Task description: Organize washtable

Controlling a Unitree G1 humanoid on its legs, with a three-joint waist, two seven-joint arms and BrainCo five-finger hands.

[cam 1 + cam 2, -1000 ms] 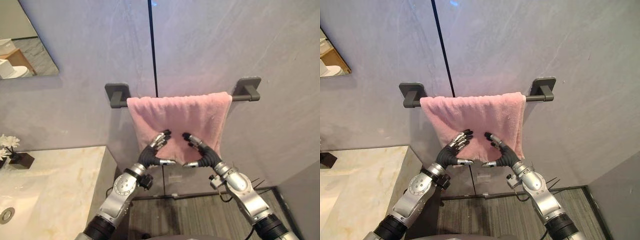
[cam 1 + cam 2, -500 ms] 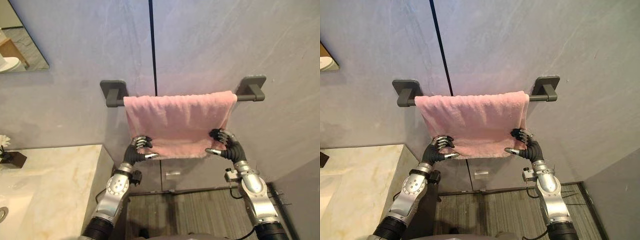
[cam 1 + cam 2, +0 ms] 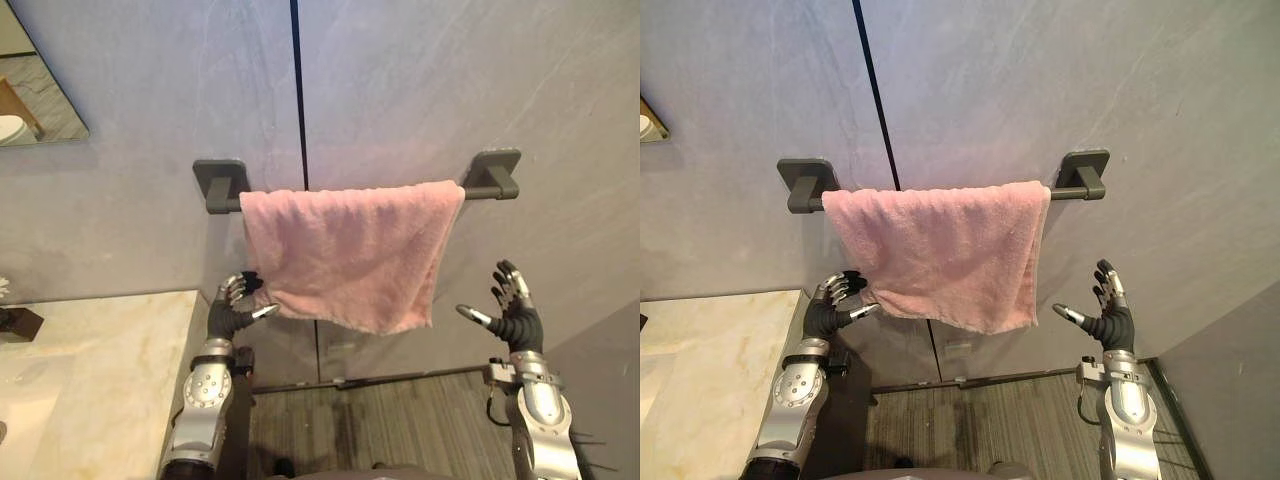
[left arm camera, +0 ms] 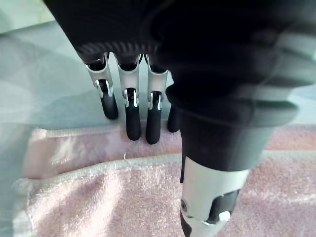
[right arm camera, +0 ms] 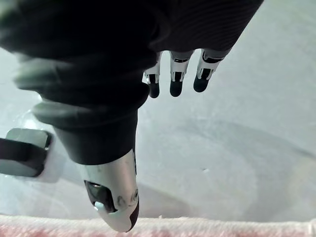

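Note:
A pink towel [image 3: 350, 250] hangs folded over a dark grey bar [image 3: 224, 204] on the grey wall, its lower edge slanting down to the right. My left hand [image 3: 230, 306] is just left of the towel's lower left corner, fingers relaxed, its thumb tip beside the corner. In the left wrist view the fingers [image 4: 132, 116] reach over the towel's edge and grip nothing. My right hand [image 3: 514, 314] is held up open, to the right of the towel and apart from it. The bar's bracket [image 5: 19, 150] shows past its thumb.
A marble counter [image 3: 100, 370] lies at the lower left with a small dark box [image 3: 16, 322] on it. A mirror [image 3: 35, 90] hangs at the upper left. Grey plank floor [image 3: 400, 420] runs below the towel, and a grey wall corner [image 3: 610, 370] stands at the right.
Both hands have come off the towel's lower edge. The right hand swung out to the right and opened; the left drew back to the left. The towel now hangs free.

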